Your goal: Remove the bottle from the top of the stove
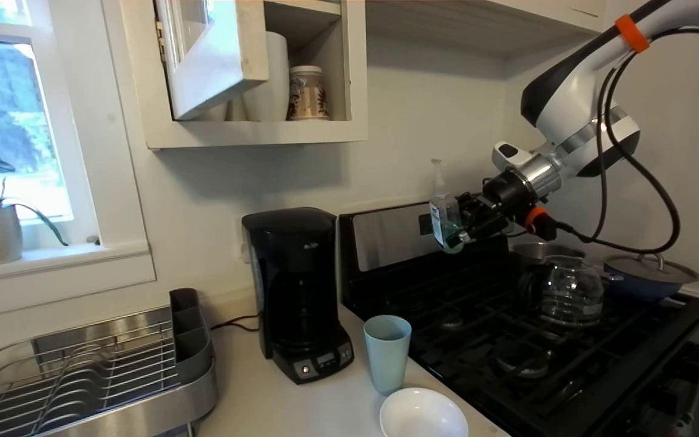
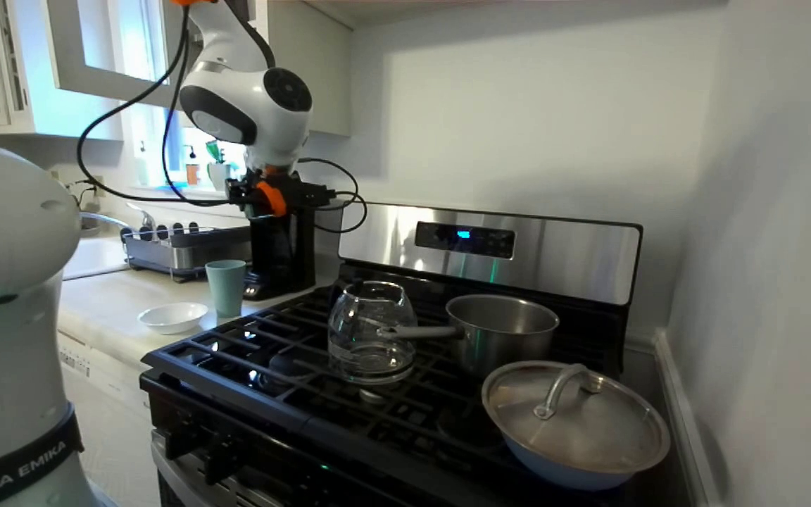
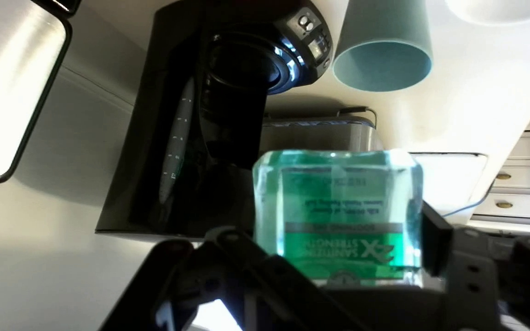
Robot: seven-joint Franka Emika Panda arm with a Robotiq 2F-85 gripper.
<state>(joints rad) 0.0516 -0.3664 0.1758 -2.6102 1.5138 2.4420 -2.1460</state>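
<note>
Bright window (image 1: 10,103) — pale walls (image 2: 553,127).

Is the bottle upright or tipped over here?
Upright, slightly tilted: in an exterior view, the gripper holds the bottle with its pump on top.

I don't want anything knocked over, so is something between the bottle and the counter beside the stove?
Yes: the black coffee maker, light blue cup and white bowl stand on the counter along the stove, and in the wrist view the coffee maker shows beyond the bottle the gripper holds. A low move might hit it.
</note>
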